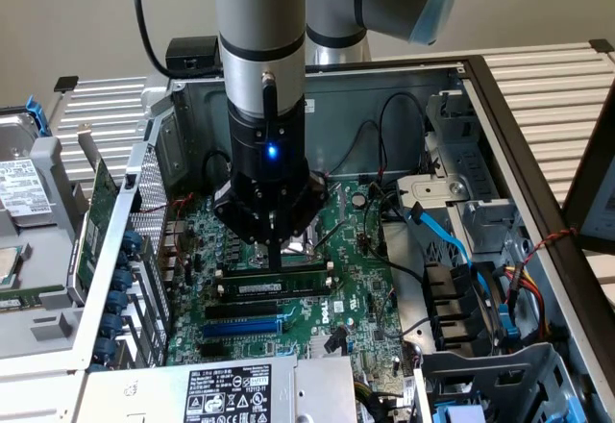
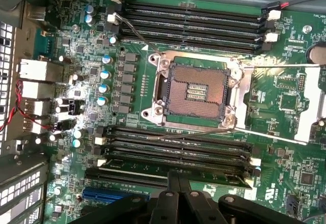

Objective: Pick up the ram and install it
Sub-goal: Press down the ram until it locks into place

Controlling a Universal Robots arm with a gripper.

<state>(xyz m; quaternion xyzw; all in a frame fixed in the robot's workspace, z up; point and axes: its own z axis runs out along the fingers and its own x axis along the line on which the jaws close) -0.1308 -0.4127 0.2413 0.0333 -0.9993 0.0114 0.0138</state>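
Observation:
The ram [image 1: 293, 286] is a thin green stick standing on edge in a black memory slot of the motherboard [image 1: 346, 298], inside the open computer case. My gripper [image 1: 276, 261] hangs straight above it, shut, with the fingertips meeting at the stick's upper edge near its middle. In the wrist view the two dark fingers [image 2: 168, 193] come together over the ram [image 2: 224, 175], which runs along the slot bank beside the CPU socket [image 2: 196, 91]. Whether the slot's end latches have closed, I cannot tell.
Empty memory slots [image 2: 188, 23] lie on the socket's far side. A blue expansion slot [image 1: 240, 327] runs next to the ram. Blue and black cables [image 1: 442, 236] and drive bays crowd the exterior view's right. A green expansion card [image 1: 96, 221] stands outside the case wall.

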